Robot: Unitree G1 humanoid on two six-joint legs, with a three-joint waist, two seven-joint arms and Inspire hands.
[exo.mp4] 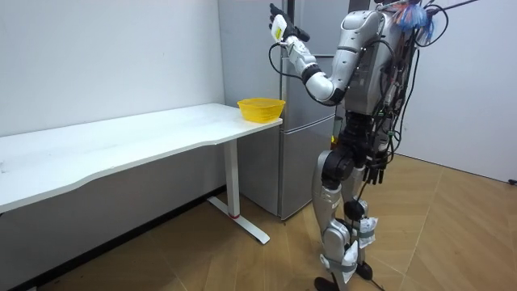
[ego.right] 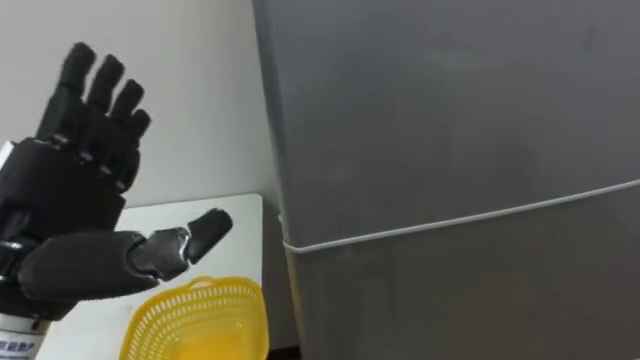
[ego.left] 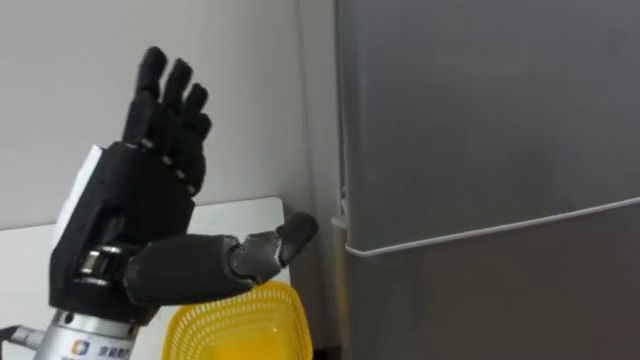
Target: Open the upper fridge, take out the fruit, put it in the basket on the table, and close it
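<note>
Grey smooth fridge door [ego.left: 480, 120] shut; black left robot hand [ego.left: 140, 200] released, splayed beside its edge; yellow mesh basket [ego.left: 240, 320] below.

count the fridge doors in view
3: the upper door, shut, beside the raised left hand; the middle and bottom doors below the seam, also shut. More could sit above the frame.
</note>
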